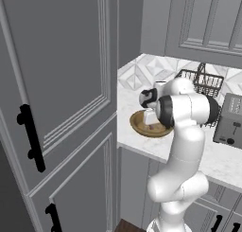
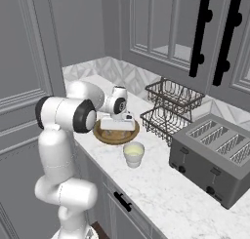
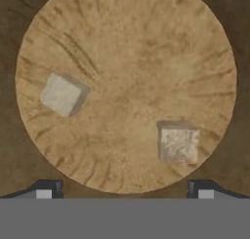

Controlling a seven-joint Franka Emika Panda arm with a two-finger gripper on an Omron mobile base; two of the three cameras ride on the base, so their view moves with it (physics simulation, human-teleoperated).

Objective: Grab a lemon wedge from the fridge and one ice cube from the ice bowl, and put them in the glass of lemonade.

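The pincer (image 3: 124,189) hangs low over the wide, shallow brown wooden ice bowl (image 3: 215,48), its two dark tips spread wide apart with nothing between them. Two pale, squarish ice cubes lie well apart on the bowl's floor: one (image 3: 61,94) toward the left of the hand view, the other (image 3: 178,144) nearer the right fingertip (image 3: 199,188). The main risk, as I judge it, is that neither cube sits centred between the tips, so a straight descent could close on air or nudge a cube sideways across the smooth wood; a slippery cube could also squirt out as the tips close. The short pale glass of yellow-green lemonade (image 2: 134,154) stands on the white marble table (image 2: 176,199) just beside the bowl, close enough that a careless swing might tip it. Two black wire baskets (image 2: 171,109) and a grey four-slot toaster (image 2: 217,157) crowd the far side. Whether a lemon wedge is already in the glass I cannot tell
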